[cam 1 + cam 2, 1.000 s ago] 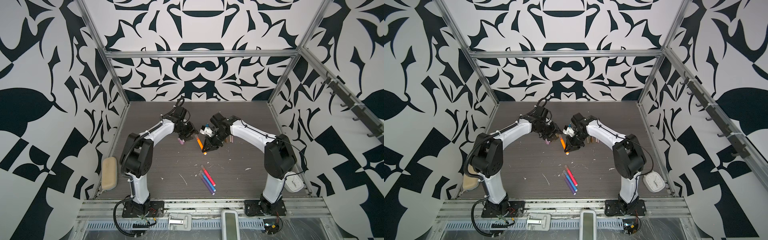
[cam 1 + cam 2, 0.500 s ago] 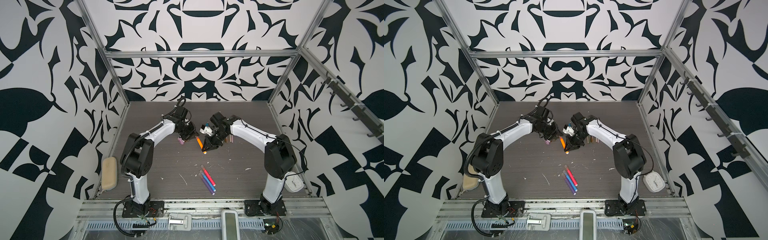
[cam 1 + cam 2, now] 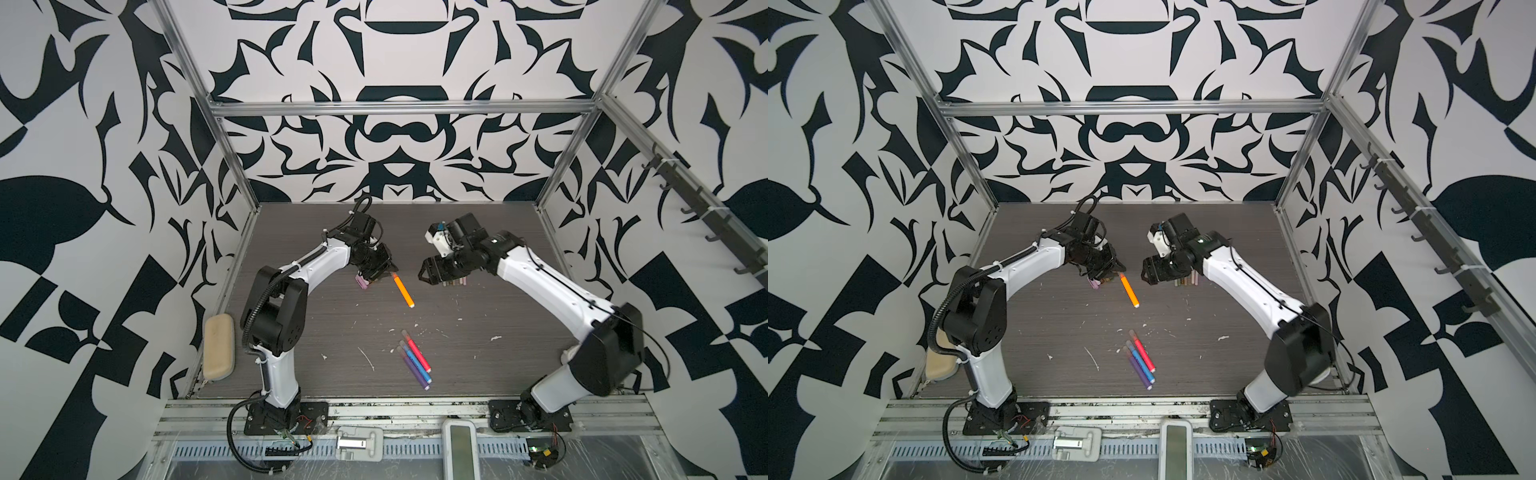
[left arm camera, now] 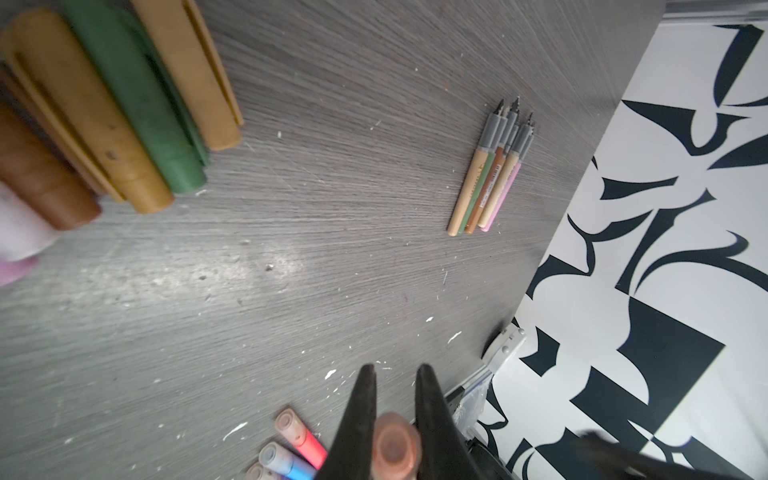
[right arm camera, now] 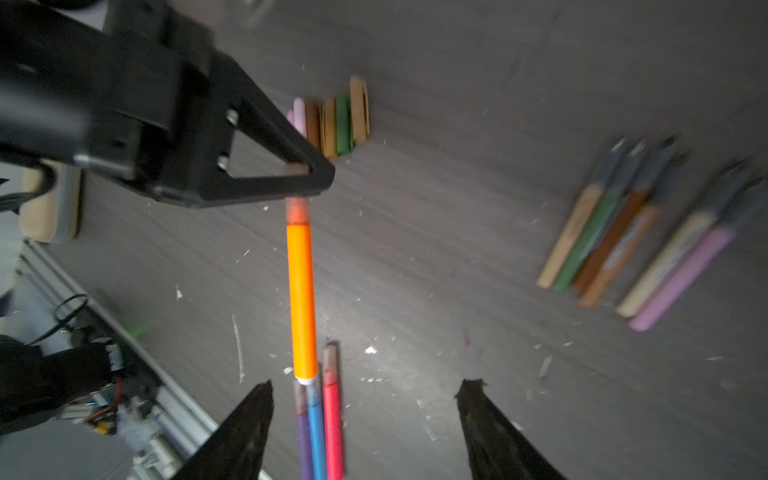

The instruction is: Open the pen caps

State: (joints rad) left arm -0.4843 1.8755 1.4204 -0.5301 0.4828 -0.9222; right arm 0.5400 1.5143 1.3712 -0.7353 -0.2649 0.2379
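Observation:
My left gripper is shut on the translucent cap of an orange pen. The capped pen slants away from it toward my right gripper. That gripper stands open just past the pen's free end and touches nothing. Several loose pen caps in tan, green, brown and pink lie in a row beside the left gripper.
Several uncapped pens lie in a row under the right arm. A red, a blue and a purple capped pen lie near the table's front. A beige pencil case rests at the left edge.
The left gripper has shut on the orange pen's cap. The right gripper has opened, let go of the pen body and drawn back to the right.

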